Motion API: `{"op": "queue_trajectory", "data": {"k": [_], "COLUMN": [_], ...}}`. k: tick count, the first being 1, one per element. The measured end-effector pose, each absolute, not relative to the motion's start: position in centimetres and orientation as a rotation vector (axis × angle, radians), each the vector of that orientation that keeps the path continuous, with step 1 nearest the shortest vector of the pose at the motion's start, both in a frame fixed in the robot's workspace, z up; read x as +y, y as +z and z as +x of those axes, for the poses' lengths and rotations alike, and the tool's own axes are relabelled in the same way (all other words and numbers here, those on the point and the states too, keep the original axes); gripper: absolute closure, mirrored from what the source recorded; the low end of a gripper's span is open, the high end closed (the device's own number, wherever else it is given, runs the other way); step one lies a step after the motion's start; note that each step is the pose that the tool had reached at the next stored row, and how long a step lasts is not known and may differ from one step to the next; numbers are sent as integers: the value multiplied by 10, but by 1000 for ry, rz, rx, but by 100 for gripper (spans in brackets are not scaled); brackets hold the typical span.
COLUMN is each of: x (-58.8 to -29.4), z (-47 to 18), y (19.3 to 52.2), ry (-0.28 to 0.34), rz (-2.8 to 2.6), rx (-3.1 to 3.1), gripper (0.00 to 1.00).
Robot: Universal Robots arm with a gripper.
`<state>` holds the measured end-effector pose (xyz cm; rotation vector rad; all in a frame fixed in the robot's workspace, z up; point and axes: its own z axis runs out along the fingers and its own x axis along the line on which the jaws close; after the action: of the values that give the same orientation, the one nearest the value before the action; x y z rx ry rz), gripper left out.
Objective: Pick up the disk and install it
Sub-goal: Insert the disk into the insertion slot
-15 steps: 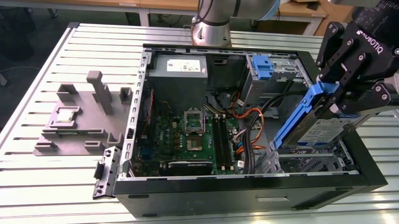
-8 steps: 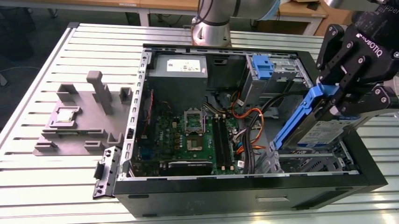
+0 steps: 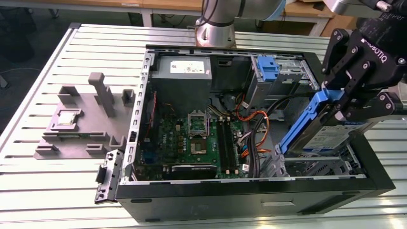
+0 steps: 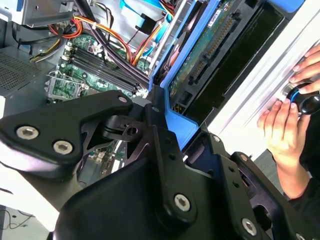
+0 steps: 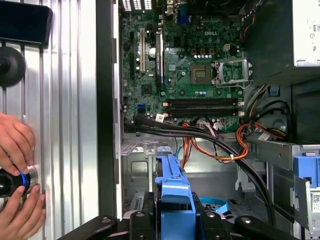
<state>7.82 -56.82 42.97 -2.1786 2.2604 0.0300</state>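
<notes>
The disk (image 3: 327, 138), a silver drive with a white-and-blue label in a blue carrier (image 3: 304, 123), hangs tilted over the right end of the open computer case in the exterior view. My black gripper (image 3: 343, 106) is shut on its upper edge. In the second wrist view the gripper (image 4: 161, 116) clamps the blue carrier (image 4: 179, 127), and the disk's green circuit-board side (image 4: 210, 45) faces the camera. In the first wrist view the carrier's blue edge (image 5: 172, 192) sits between the fingers (image 5: 142, 220), above the case's drive bay floor.
The open computer case (image 3: 254, 193) holds a motherboard (image 3: 190, 138), a power supply (image 3: 181, 69), orange and black cables (image 3: 254, 121) and a blue bracket (image 3: 268, 69) in the drive cage. A grey fixture (image 3: 95, 109) with a small chip (image 3: 66, 118) stands beside it. A person's hands (image 5: 17, 170) work a knob on the table.
</notes>
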Motion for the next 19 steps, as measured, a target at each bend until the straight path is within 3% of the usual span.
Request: {"op": "queue_trajectory", "data": {"k": [19], "x": [-568], "z": [78], "y": [424], "ry": [35], "rz": [-2180], "rx": [2262], "gripper": [63]}}
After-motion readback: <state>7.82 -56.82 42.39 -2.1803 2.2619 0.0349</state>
